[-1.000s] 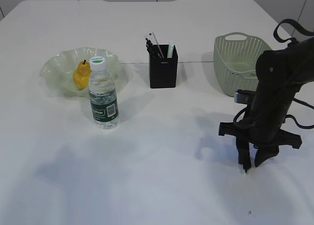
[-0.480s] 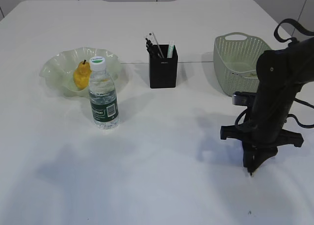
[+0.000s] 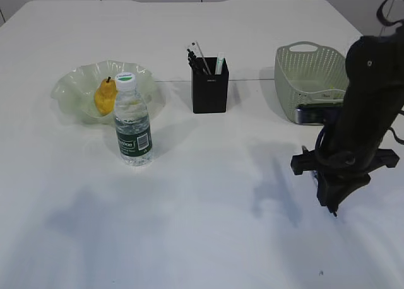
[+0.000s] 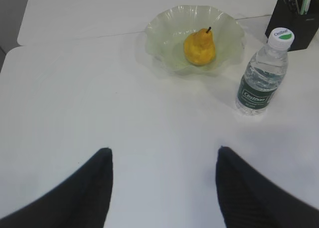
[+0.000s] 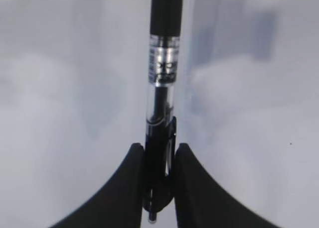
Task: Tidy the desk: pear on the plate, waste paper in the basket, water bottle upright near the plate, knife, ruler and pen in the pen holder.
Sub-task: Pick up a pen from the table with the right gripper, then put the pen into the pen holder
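My right gripper (image 5: pixel 159 147) is shut on a black pen (image 5: pixel 162 103) with a clear barrel, which points away from the camera above the white table. In the exterior view the right gripper (image 3: pixel 332 204) hangs just above the table, front right, below the basket (image 3: pixel 306 81). The pear (image 3: pixel 105 96) lies in the plate (image 3: pixel 72 87) at the left. The water bottle (image 3: pixel 134 122) stands upright in front of the plate. The pen holder (image 3: pixel 210 87) holds several upright items; knife and ruler I cannot tell apart. Waste paper is out of view. My left gripper (image 4: pixel 163 151) is open over bare table.
The white table (image 3: pixel 208 194) stretches wide between the bottle and the right arm. The left wrist view shows the pear (image 4: pixel 200 45), plate (image 4: pixel 159 36), bottle (image 4: pixel 262 76) and a corner of the pen holder (image 4: pixel 294 19) far ahead.
The right gripper's jaws closed on the pen at the table, then rose a little and shifted right with it. Nothing else moved.
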